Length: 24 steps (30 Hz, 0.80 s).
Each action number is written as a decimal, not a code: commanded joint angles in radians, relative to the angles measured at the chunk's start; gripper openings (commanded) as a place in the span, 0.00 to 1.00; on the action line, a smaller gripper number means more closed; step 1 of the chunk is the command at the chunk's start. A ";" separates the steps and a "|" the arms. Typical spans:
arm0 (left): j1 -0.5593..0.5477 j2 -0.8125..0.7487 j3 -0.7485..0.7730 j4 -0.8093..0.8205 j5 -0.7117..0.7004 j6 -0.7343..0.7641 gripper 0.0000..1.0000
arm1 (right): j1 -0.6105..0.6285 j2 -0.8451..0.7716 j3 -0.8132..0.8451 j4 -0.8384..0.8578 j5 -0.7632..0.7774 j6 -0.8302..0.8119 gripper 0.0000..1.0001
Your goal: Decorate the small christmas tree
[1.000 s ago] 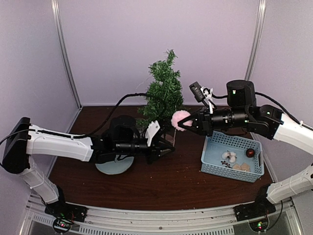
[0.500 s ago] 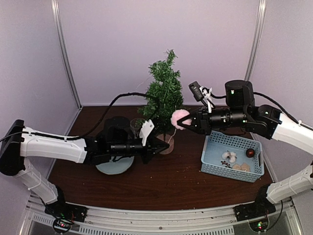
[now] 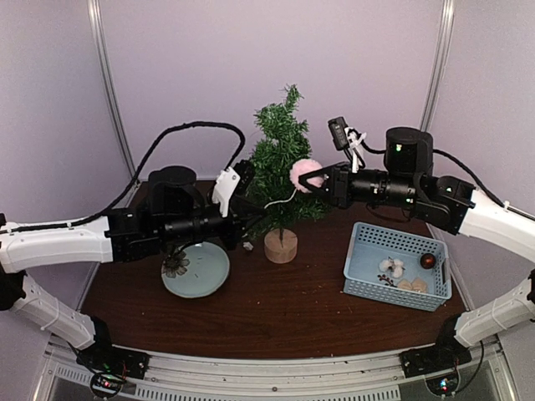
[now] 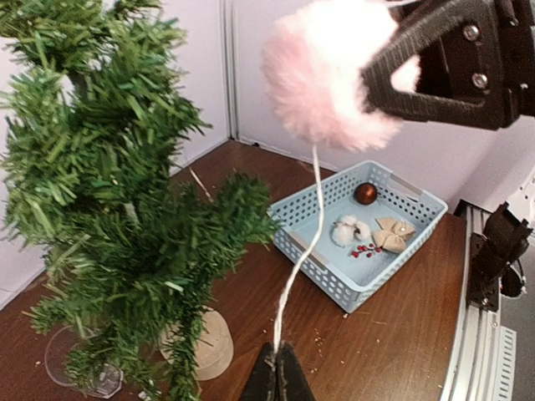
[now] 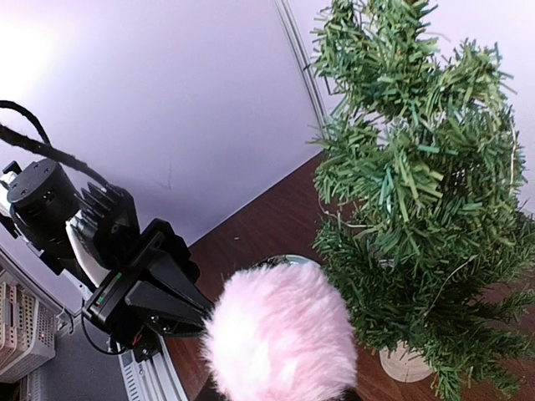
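Item 1: small christmas tree, upright on its round wood base, mid-table toward 12 o'clock.

Item 2: pink pompom, at the tree's 3 o'clock side, clear of the branches; a white string hangs from it.

Item 3: right gripper, claw clamped on the pompom.

Item 4: left gripper, claw together, pinching the string's lower end.

Item 5: blue basket, at 4 o'clock of the base, holding small ornaments.

Item 6: pale blue plate, at 8 o'clock of the base.
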State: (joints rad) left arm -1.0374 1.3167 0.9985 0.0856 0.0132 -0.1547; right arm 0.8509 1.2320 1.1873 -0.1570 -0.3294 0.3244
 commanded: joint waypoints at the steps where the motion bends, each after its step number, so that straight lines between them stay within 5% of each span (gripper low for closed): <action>1: 0.029 0.005 0.105 -0.055 -0.088 0.005 0.00 | -0.001 -0.029 -0.020 0.126 0.103 0.024 0.00; 24: 0.097 0.196 0.323 -0.317 -0.230 -0.037 0.00 | 0.077 0.048 -0.084 0.196 0.460 -0.027 0.00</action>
State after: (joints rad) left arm -0.9543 1.4990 1.2865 -0.1814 -0.1757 -0.1795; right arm 0.9070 1.2766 1.1187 0.0185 0.0380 0.3431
